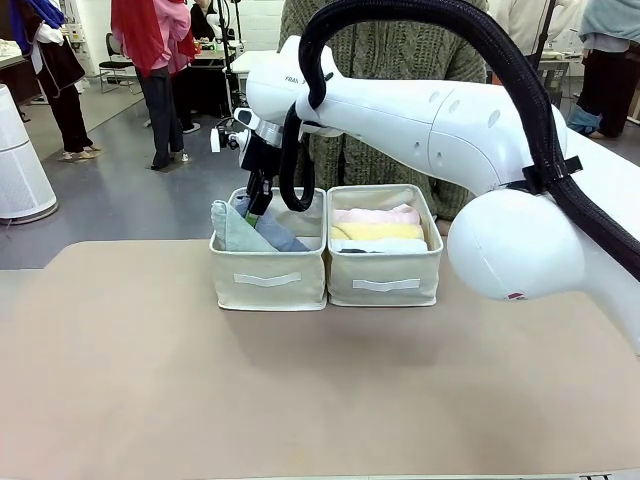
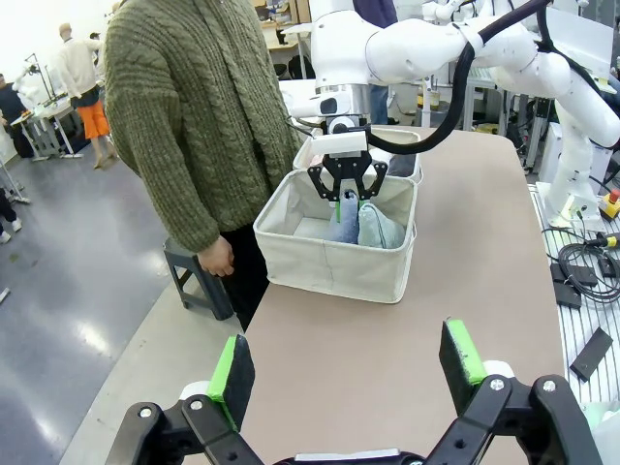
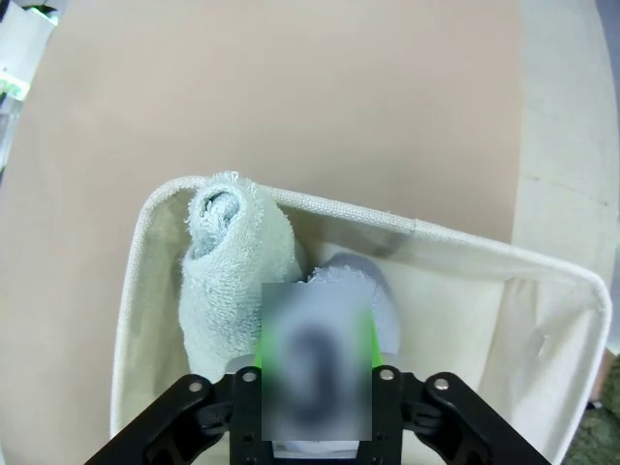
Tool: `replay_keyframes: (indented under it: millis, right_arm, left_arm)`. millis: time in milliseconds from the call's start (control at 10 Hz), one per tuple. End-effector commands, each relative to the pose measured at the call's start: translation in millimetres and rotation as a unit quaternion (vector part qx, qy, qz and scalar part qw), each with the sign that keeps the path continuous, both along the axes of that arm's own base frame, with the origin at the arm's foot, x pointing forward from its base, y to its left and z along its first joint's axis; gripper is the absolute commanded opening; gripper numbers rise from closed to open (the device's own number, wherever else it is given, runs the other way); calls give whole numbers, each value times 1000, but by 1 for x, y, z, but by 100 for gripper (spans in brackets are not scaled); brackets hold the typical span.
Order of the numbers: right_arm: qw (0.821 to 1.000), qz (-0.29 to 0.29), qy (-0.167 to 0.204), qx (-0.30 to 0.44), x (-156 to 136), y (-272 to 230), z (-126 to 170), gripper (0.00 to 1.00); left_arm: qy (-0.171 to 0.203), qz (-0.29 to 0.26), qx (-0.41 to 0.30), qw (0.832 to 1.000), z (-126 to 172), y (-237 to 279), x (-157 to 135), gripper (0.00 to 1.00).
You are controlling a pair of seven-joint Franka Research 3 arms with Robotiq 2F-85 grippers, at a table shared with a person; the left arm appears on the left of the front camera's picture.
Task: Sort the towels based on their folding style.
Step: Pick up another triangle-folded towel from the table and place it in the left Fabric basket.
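Observation:
Two cone towels stand in the left beige bin [image 1: 268,280]: a pale teal one [image 1: 232,230] [image 2: 380,228] [image 3: 228,252] and a periwinkle-blue one [image 1: 275,235] [image 2: 341,225] [image 3: 358,286]. Rolled pink [image 1: 375,215], yellow [image 1: 378,231] and white [image 1: 380,245] towels lie stacked in the right bin [image 1: 385,285]. My right gripper [image 1: 255,205] [image 2: 347,199] [image 3: 316,354] reaches across and points down into the left bin. Its green pads flank the blue cone's top, but a blurred patch hides the contact. My left gripper [image 2: 347,358] hovers open and empty over the bare table, away from the bins.
A person in a green knitted sweater [image 1: 400,50] [image 2: 184,116] stands right behind the bins, one hand [image 2: 218,257] hanging by the table's far edge. The tan tabletop [image 1: 300,390] in front of the bins is bare. My right arm spans the right side of the front view.

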State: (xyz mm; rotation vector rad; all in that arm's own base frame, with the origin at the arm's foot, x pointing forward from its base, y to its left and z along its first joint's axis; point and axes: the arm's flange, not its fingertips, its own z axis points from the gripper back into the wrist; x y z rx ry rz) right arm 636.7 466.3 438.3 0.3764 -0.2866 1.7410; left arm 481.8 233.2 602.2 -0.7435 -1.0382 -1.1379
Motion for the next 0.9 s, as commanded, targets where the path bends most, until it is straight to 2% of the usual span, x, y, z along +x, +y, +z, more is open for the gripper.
replay_keyframes:
  millis: [0,100,200,600,800]
  right_arm:
    - [1000,8,2,4,13,6,6,100]
    - [1000,6,2,4,14,6,7,100]
    - [1000,5,1,4,14,5,8,59]
    - [1000,6,1,7,15,4,10,97]
    - [1000,7,2,9,15,3,11,100]
  left_arm:
    - [1,6,4,1000,0,-3,-2,100]
    - [1,6,4,1000,0,-3,-2,100]
    - [1,6,4,1000,0,-3,-2,100]
    - [1,6,4,1000,0,-3,-2,100]
    - [1,6,4,1000,0,-3,-2,100]
